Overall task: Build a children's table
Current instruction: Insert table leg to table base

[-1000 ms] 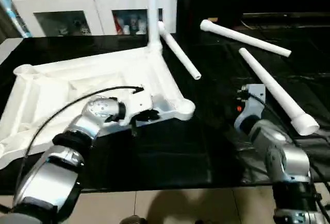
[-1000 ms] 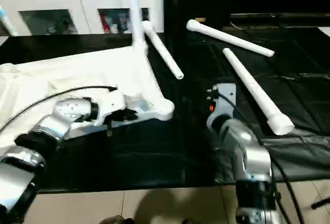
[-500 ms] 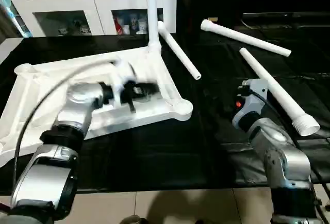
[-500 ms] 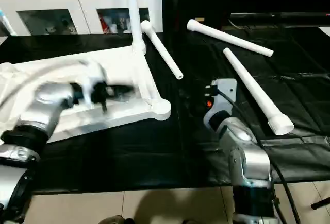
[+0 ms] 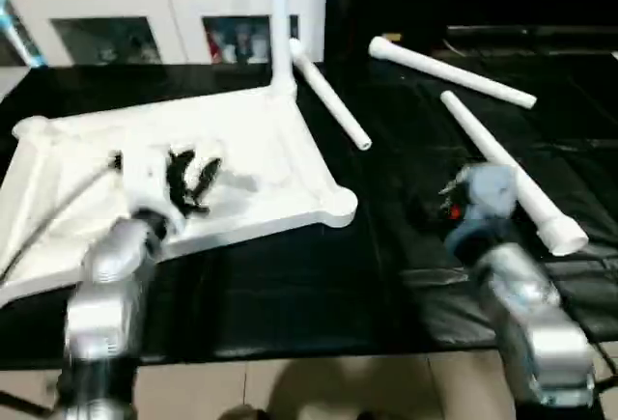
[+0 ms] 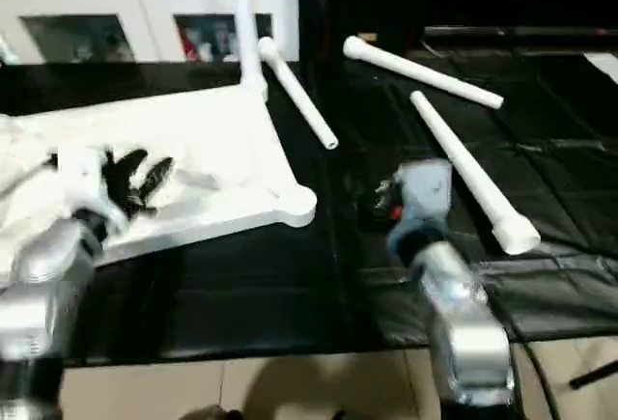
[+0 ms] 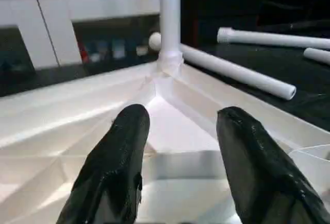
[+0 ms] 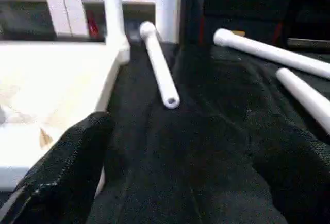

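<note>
Your table top (image 5: 261, 164) lies upside down on the black cloth (image 5: 319, 275), ribbed underside up, on the robot's left side of the work area; one leg (image 5: 279, 24) stands upright in its far corner socket, and the round socket (image 5: 339, 206) at the near right corner has nothing in it; three loose legs lie on the cloth to the right of the top: one leg (image 5: 331, 95) starts just beside the standing leg and slants toward the robot, a second (image 5: 450, 70) lies farthest back, and a third (image 5: 502, 172) runs from the middle toward the robot's right with its wide end nearest the robot; your left gripper (image 7: 180, 131) hovers over the ribbed underside with its two black fingers (image 7: 116, 167) spread well apart and nothing between them; your right gripper (image 8: 180, 183) hangs over the bare cloth between the top's right edge and the third leg, fingers (image 8: 67, 167) parted and holding nothing; behind the cloth stands a white cabinet (image 5: 164, 14) with glass doors.
</note>
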